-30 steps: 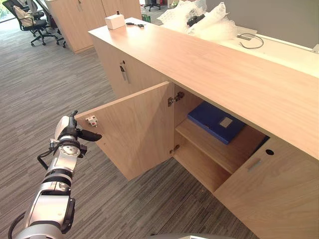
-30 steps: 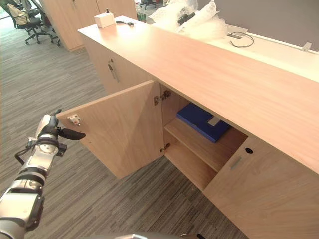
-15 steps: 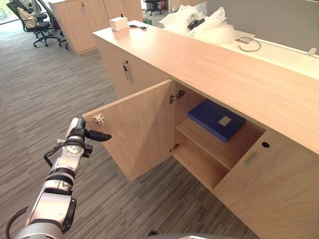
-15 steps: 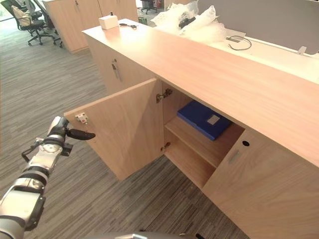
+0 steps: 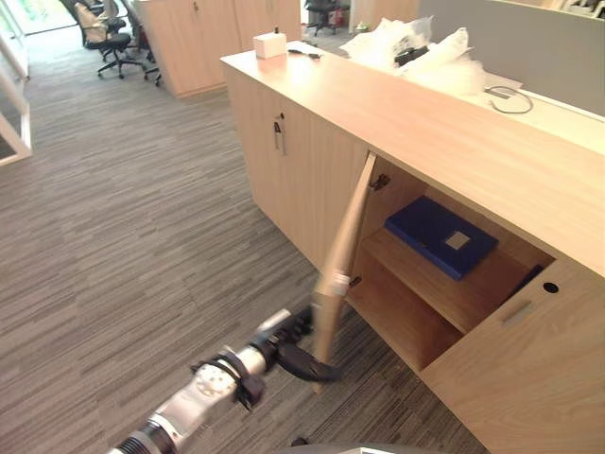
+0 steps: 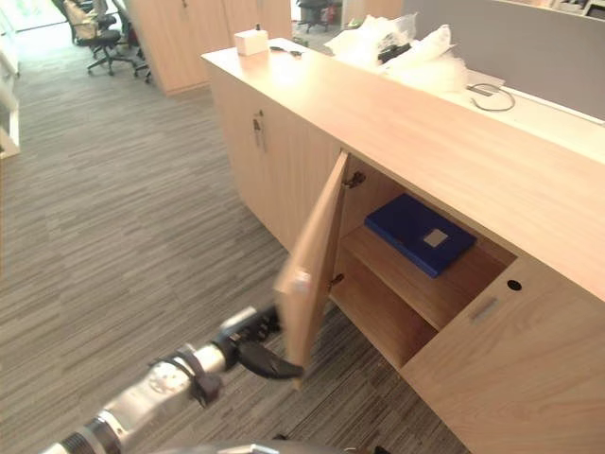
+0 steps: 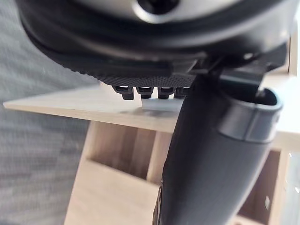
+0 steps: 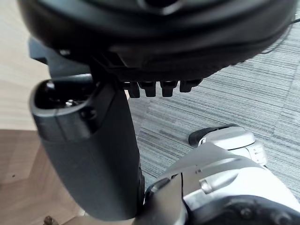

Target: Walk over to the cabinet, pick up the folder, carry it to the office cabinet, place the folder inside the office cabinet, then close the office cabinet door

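One pale wooden cabinet door (image 6: 317, 251) stands swung partway out from the long light-wood office cabinet (image 5: 425, 128), hinged at its upper inner corner and turned nearly edge-on to the head camera. The dark left hand (image 5: 291, 342) is low at the door's free bottom corner: its fingers lie fairly straight against the outer face while the thumb (image 7: 211, 159) sticks out across the free upright edge, so it seems to be pressing the panel rather than clutching it. That low, outer spot is the point farthest from the hinges, where a light push turns the door most easily, which is probably why the hand is there. A flat dark blue folder with a small pale label (image 5: 440, 235) lies on the cabinet's inner wooden shelf (image 5: 444, 291), set back from the shelf's front edge and well clear of the door's path, so nothing should catch when the panel comes round. Judging by this, the placing is done and closing the door is the step in hand. The right hand (image 8: 93, 154) hangs over the grey striped carpet (image 5: 123, 236), fingers loose, thumb out and holding nothing. Up on the cabinet's top, a small white box (image 5: 269, 44) sits near the far end and crumpled clear plastic wrap (image 5: 416, 52) lies along the back edge, both well apart from the work.
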